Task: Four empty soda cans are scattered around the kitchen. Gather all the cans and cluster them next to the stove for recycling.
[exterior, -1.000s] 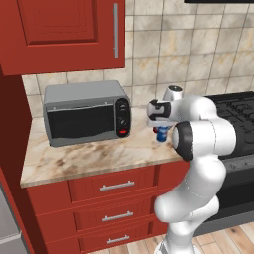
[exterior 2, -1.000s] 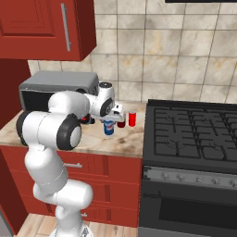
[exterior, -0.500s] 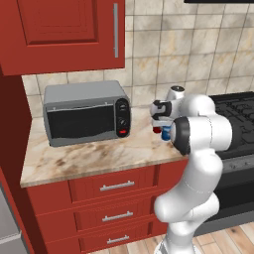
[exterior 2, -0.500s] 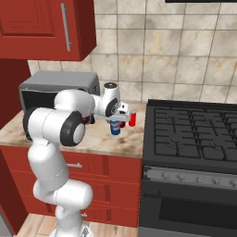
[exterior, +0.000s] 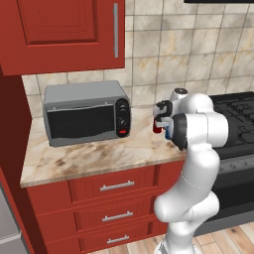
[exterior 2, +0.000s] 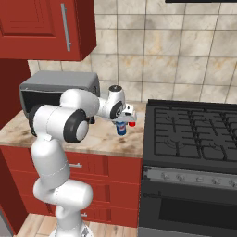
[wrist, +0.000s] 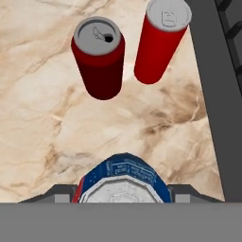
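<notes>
Tool (exterior 2: 125, 121) gripping blue soda can (wrist: 119, 178); set it upright just beside two red cans (wrist: 100, 56) near stove (exterior 2: 194, 134), without nudging them.

hand (exterior 2: 124, 121) with blue can (exterior 2: 121, 127) moved closer to stove (exterior 2: 194, 134), nearer red cans (wrist: 99, 56)

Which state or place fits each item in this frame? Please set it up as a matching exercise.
Items:
1. blue cylindrical soda can
2. two red cylindrical soda cans
3. grey boxy toaster oven
4. wide black grated stove

Places:
A. right of the counter
B. held in the claw
C. upright on marble beside the stove
D. under the red cabinet

Pairs: 1-B, 2-C, 3-D, 4-A
</notes>
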Controlling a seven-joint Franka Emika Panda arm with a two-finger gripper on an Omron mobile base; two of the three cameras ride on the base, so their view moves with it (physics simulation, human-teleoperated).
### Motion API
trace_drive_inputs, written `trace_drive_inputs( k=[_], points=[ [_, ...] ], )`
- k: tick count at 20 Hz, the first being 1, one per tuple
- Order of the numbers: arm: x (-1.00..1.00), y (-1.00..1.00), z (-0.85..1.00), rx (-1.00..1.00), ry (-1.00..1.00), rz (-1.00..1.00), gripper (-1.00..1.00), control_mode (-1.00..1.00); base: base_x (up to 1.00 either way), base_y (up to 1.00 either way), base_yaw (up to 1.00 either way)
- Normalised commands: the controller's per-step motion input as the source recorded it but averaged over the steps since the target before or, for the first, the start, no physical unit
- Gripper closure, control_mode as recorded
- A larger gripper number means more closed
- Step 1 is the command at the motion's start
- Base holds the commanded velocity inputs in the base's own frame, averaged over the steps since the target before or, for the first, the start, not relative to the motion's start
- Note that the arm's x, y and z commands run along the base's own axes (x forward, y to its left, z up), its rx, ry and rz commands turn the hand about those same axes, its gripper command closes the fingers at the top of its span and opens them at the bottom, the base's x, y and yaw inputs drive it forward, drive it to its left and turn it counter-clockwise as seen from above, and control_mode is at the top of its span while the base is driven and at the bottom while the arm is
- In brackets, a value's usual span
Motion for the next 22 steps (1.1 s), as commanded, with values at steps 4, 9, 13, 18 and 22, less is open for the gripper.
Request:
trace_drive_inputs(
  k=[4, 9, 13, 18, 22],
  points=[
    [0.17, -0.24, -0.10, -0.02, -0.04, 0.00, 1.00, -1.00, 0.00, 0.00, 0.00],
    [0.15, -0.16, -0.13, -0.01, -0.01, 0.00, 1.00, -1.00, 0.00, 0.00, 0.00],
    [0.09, -0.04, -0.17, -0.02, 0.00, 0.00, 1.00, -1.00, 0.00, 0.00, 0.00],
    [0.06, 0.00, -0.17, -0.02, 0.00, 0.00, 1.00, -1.00, 0.00, 0.00, 0.00],
    [0.05, 0.00, -0.08, 0.00, 0.00, 0.00, 1.00, -1.00, 0.00, 0.00, 0.00]
  ],
)
